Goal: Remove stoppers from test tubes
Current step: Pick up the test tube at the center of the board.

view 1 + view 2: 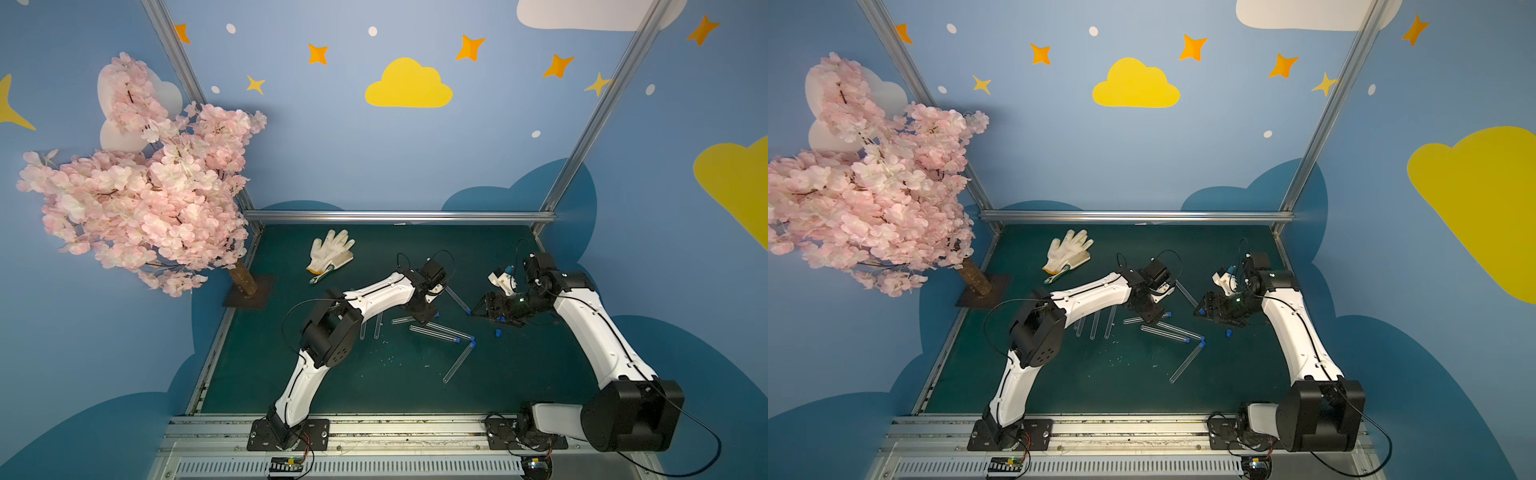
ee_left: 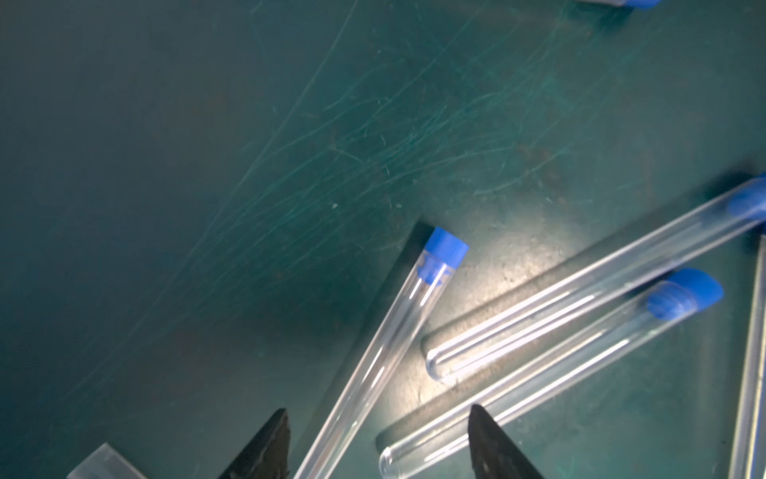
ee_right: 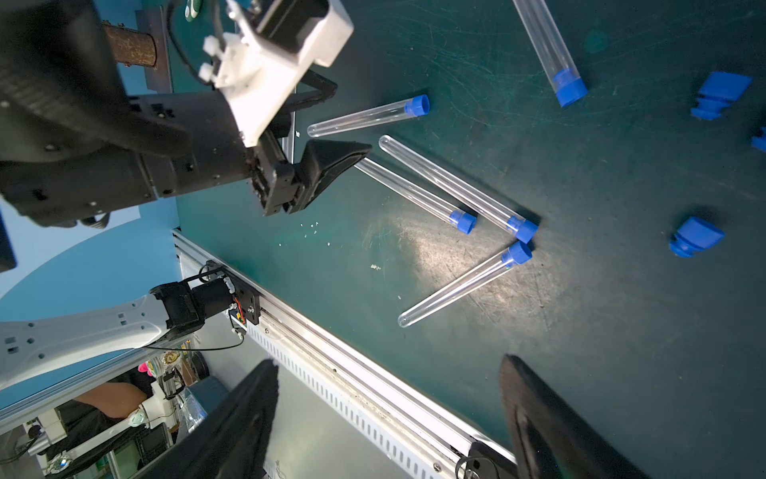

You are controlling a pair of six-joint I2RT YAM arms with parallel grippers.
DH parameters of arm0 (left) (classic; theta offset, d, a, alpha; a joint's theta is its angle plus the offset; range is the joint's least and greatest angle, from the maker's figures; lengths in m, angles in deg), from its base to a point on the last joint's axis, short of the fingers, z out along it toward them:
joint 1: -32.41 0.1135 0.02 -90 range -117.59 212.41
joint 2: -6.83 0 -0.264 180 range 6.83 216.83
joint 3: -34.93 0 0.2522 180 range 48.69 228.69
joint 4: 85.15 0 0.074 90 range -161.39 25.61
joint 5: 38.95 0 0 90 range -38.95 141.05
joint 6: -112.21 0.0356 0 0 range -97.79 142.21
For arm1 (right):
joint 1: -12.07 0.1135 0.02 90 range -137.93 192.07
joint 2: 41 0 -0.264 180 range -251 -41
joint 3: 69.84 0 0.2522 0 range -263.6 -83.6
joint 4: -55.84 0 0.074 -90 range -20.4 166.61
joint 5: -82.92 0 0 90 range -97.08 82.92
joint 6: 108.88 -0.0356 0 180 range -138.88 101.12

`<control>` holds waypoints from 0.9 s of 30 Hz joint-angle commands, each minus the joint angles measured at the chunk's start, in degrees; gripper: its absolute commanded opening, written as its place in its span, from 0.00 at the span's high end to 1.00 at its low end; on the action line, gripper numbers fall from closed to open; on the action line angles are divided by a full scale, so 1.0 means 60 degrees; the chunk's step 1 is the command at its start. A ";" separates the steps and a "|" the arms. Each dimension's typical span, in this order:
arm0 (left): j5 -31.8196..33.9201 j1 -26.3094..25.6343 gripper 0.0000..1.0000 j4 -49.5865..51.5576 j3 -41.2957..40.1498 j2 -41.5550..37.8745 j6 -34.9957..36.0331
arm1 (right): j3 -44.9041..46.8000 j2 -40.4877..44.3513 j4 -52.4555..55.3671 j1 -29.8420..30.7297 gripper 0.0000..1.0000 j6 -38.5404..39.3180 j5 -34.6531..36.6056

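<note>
Several clear test tubes with blue stoppers lie on the green mat [image 1: 374, 374]; one [image 1: 459, 360] is angled toward the front, with its stopper [image 1: 473, 343] beside that of another [image 1: 451, 331]. My left gripper [image 1: 424, 318] hangs low over the cluster, open. In the left wrist view its fingertips [image 2: 277, 427] straddle a stoppered tube [image 2: 389, 344] without touching it; that tube's stopper [image 2: 447, 249] is still in. My right gripper [image 1: 490, 316] is open and empty [image 3: 389, 365], to the right of the tubes. Loose stoppers [image 1: 498, 332] [image 3: 696, 236] lie near it.
Clear tubes [image 1: 377, 325] lie beside the left arm's elbow. A white glove [image 1: 330, 253] rests at the back of the mat. A pink blossom tree [image 1: 137, 178] stands on a base [image 1: 249, 291] at the left edge. Metal rails [image 1: 395, 216] frame the mat.
</note>
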 commanded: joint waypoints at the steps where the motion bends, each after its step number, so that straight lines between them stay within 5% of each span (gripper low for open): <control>1: -0.0127 0.0122 0.33 0.0191 0.0230 0.0136 0.0226 | 0.0068 0.0232 0.0304 -0.0023 0.16 -0.0034 0.0057; 27: 0.0144 0.0288 0.44 0.0528 0.0391 0.0761 0.1497 | -0.0297 -0.0187 0.0315 -0.0058 0.16 -0.0013 0.0005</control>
